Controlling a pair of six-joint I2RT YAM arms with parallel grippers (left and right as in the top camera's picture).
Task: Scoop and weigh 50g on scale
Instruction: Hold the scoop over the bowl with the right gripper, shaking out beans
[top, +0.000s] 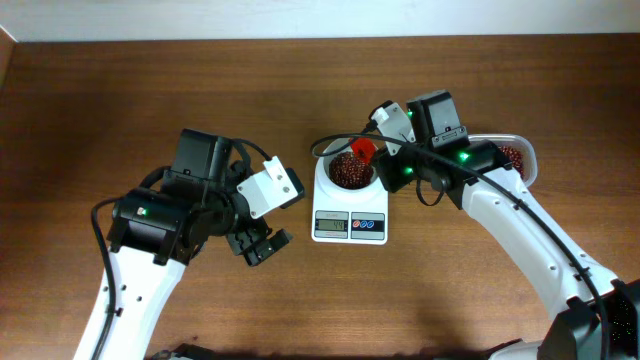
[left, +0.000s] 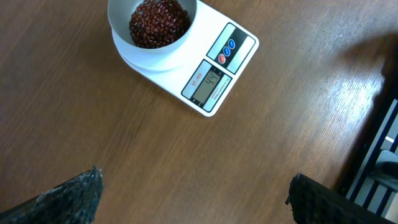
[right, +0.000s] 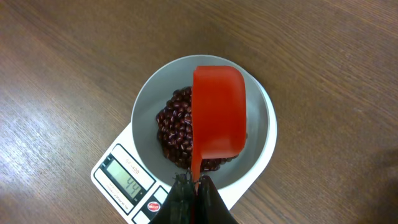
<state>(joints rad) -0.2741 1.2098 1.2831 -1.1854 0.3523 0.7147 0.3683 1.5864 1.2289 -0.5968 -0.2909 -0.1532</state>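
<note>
**Wooden table (top: 100, 100): red scoop (right: 217, 112) over the bowl (right: 144, 106), weight just short**

Overhead, the scale (top: 349, 222) sits at centre frame with its bowl toward the top edge, and red beans (top: 345, 172) lie in the bowl. The right gripper (top: 378, 152) reaches in from the right with the scoop above the bowl. The clear tub (top: 520, 160) of beans shows at the right, partly behind that arm. The left gripper (top: 262, 243) hangs left of the scale, apart from it.

In the left wrist view the scale fills the upper middle. The left jaws stand wide at the lower corners with nothing between them.

In the right wrist view the right jaws are pinched narrow on the scoop's handle at bottom centre. The scoop covers the bowl's right half, and no beans show on its visible face. The display (right: 127, 182), lower left, appears to read 44.

The step in hand looks like the pour and the check of the reading. With 50g wanted, the next move likely calls for a small top-up from the tub, tipped in gently so the reading does not overshoot
</note>
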